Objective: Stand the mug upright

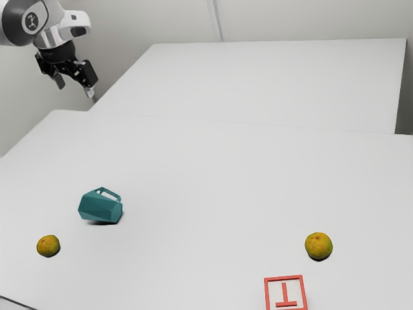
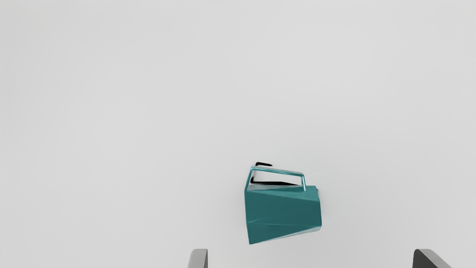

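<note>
Mug (image 1: 100, 208) down on its side on the desk (image 1: 200, 187); gripper (image 1: 75, 87) released, fingers wide apart, well clear of it.
Nearest the exterior camera: red square marker (image 1: 284, 278), then a right-hand fruit (image 1: 319, 247) and a left-hand fruit (image 1: 48, 245), the latter near the mug. Mug next back. Risks, my reading: tapered, faceted walls could twist or slip if pinched off-centre; handle (image 2: 278, 171) could catch a finger; misjudging the mouth end would stand it upside down. Long axis roughly left to right across exterior view; handle on side away from that camera. Which end is mouth, cannot tell. Gripper farthest off.
</note>
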Controlling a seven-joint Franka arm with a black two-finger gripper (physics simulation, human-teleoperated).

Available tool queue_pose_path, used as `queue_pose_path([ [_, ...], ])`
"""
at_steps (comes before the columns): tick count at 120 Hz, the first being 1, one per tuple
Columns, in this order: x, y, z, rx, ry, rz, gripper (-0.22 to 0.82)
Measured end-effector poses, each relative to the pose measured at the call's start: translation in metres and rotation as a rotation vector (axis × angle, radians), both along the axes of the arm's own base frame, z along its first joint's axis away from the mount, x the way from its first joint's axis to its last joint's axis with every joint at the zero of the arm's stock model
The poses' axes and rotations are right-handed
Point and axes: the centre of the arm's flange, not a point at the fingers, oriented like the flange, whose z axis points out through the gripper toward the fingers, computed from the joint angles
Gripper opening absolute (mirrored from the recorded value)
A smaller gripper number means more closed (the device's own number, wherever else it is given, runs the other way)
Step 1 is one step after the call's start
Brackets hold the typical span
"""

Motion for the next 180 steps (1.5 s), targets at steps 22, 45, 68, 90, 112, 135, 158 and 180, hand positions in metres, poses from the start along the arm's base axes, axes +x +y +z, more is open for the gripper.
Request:
queue_pose_path([
  [22, 0.0, 0.01, -0.004, -0.007, 0.0, -0.006, 0.6],
  [45, 0.004, 0.075, -0.036, -0.109, 0.034, 0.113, 0.6],
  [68, -0.002, 0.152, -0.105, -0.359, 0.117, 0.292, 0.6],
  [90, -0.015, 0.218, -0.188, -0.577, 0.223, 0.456, 0.6],
  [112, -0.021, 0.245, -0.26, -0.736, 0.316, 0.535, 0.6],
  [135, -0.022, 0.253, -0.303, -0.837, 0.356, 0.559, 0.6],
  [158, -0.02, 0.255, -0.337, -0.916, 0.374, 0.57, 0.6],
  [180, -0.021, 0.251, -0.356, -0.98, 0.388, 0.57, 0.6],
])
